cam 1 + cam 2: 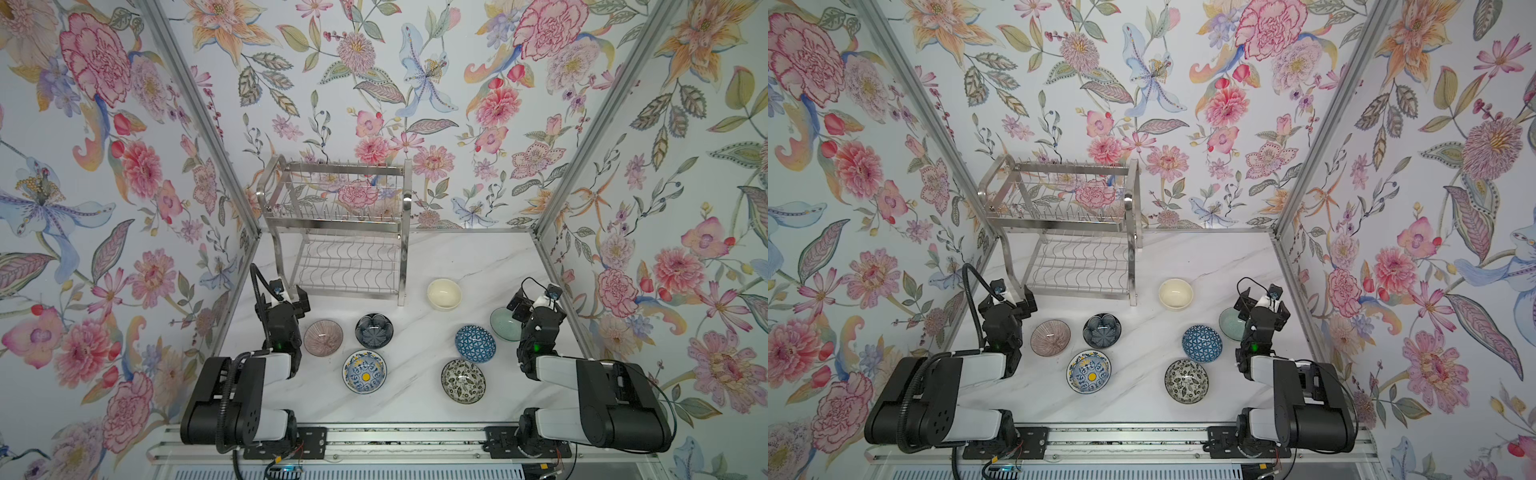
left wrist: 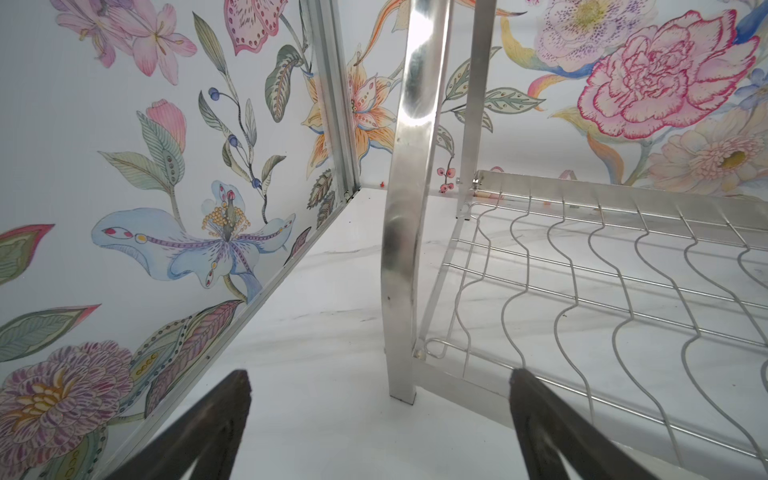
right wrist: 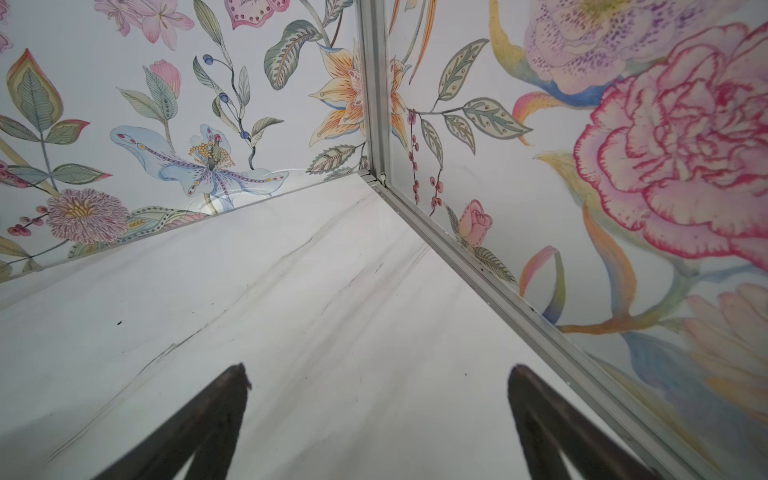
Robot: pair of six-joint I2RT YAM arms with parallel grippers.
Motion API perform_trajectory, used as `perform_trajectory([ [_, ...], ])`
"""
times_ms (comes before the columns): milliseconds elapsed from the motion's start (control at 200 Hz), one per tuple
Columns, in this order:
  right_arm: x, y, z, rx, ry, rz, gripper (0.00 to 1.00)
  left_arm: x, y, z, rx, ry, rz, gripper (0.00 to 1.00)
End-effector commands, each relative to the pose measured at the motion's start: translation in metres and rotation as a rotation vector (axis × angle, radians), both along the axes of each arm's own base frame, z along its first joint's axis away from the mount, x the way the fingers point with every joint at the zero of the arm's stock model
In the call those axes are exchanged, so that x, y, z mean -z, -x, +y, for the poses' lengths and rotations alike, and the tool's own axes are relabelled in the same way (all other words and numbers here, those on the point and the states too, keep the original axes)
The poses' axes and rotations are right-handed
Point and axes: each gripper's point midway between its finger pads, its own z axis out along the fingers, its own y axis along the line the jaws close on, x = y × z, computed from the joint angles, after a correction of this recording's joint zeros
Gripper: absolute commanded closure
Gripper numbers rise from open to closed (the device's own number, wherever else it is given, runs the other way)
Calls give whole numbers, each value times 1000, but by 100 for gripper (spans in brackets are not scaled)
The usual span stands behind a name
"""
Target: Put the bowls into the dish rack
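While bowls (image 1: 444, 294) sit on table (image 1: 415, 257) (near dish rack (image 1: 353, 225)), left fingers (image 2: 224, 403), right fingers (image 3: 220, 403) gape wide.

Dish rack (image 1: 332, 225) back left on table (image 1: 478, 257), bowls (image 1: 364, 371) scattered before and right of it

Seven bowls (image 1: 364, 371) upright, apparently — all outside the dish rack (image 1: 332, 225).

Wide gap between bowls (image 1: 374, 330), before rack (image 1: 332, 225)
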Motion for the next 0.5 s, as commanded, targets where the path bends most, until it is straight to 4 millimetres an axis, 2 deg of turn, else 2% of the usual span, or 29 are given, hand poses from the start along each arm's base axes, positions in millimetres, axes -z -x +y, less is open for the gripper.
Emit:
perform_trajectory([
  [0,-6,2,-7,50,-18,11,1,-11,-1,8,-68,17,23,1],
  [215,-22,12,-9,64,-15,-58,1,-43,-4,11,-104,97,-15,1],
  [345,-29,11,-1,15,-24,-78,1,-54,-9,14,-92,144,-10,1],
  [410,-29,9,5,-22,-22,-75,1,-56,-10,26,-96,228,-13,1],
  [495,-29,6,9,-44,-17,-66,2,-58,-5,52,-155,345,-42,1],
])
